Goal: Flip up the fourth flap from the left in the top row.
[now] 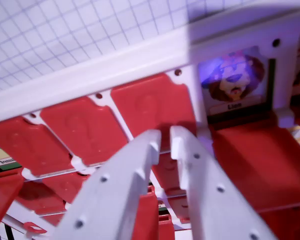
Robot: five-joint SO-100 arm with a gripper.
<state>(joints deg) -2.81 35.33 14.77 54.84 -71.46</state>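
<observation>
- The worktop [65, 35], a white surface ruled in a fine grey grid, filled the upper left of the wrist view behind everything else.
- On it stood the white plastic game frame [140, 60], its top rail running slantwise across the view.
- My tool [165, 140], two white printed fingers with screw holes, reached up from the bottom edge; the tips stood a narrow gap apart with nothing between them, so it was released, holding nothing.
- Some flaps lay folded down: the card showing a cartoon lion [235, 77] was uncovered at the wrist view's right, and the large red plastic panel [262, 165] below it I judged to be its flap or a neighbour's; I could not tell which.
- Three red plastic flaps stood flipped up over cards in the top row; the nearest of them [152, 107] sat just above my tips, with two more [82, 127] toward the wrist view's left.
- Which one was fourth from the left I could not count, since the row ran out of view.
- I judged such a flap light, stiff and slick, hinged on small pegs; best nudged at its free upper edge rather than pinched.
</observation>
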